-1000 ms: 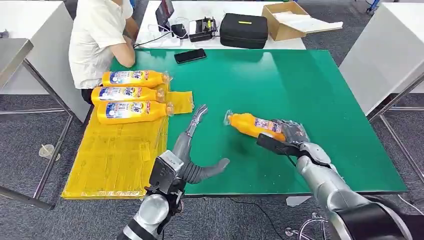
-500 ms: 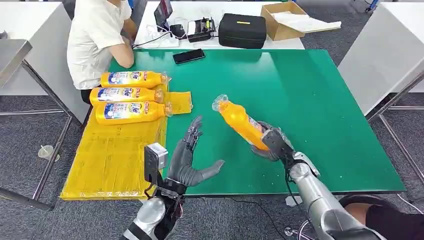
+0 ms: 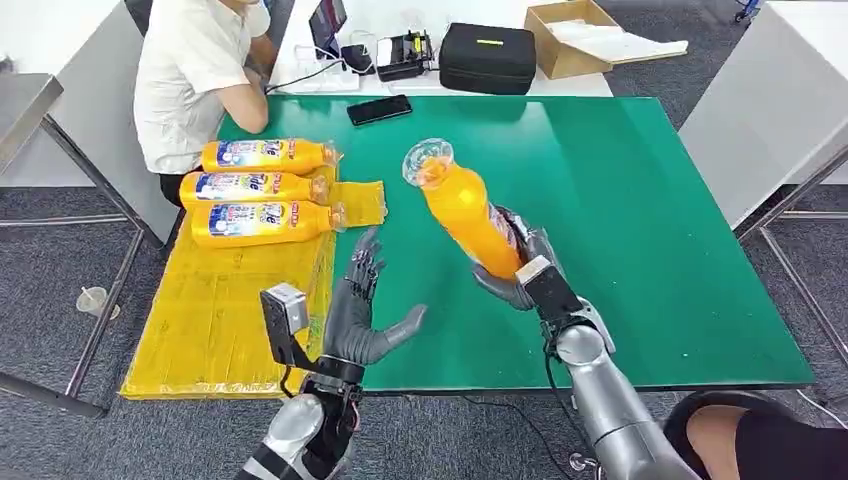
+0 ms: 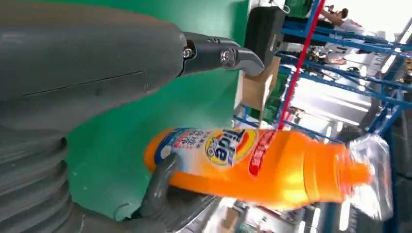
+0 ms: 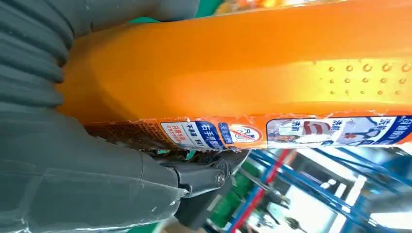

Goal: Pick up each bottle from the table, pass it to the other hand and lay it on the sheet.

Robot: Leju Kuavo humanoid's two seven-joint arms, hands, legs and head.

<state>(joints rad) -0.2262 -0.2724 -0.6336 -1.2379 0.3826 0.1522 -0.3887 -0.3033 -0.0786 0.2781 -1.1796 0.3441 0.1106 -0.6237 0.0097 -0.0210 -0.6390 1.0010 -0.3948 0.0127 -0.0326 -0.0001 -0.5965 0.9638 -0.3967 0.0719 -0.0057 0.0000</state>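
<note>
My right hand (image 3: 520, 270) grips an orange bottle (image 3: 462, 213) by its base and holds it tilted above the green table (image 3: 620, 200), its clear-wrapped cap up and away from me. The same bottle (image 4: 252, 162) hangs in the air in front of my left hand (image 4: 97, 73); close up its label (image 5: 291, 133) lies against my right hand (image 5: 87, 184). My left hand (image 3: 362, 308) is raised with fingers spread, empty, a short way left of the bottle. Three orange bottles (image 3: 262, 188) lie side by side on the yellow sheet (image 3: 230, 310).
A person in a white shirt (image 3: 195, 70) sits at the table's far left corner, beside the sheet. A phone (image 3: 379, 109) lies on the green top. Behind it are a black case (image 3: 488, 60), a cardboard box (image 3: 570, 35) and small devices (image 3: 405, 55).
My right hand has lifted the bottle off the table and swung it left, cap rising. My left hand has turned upright and drawn slightly left and toward me.
</note>
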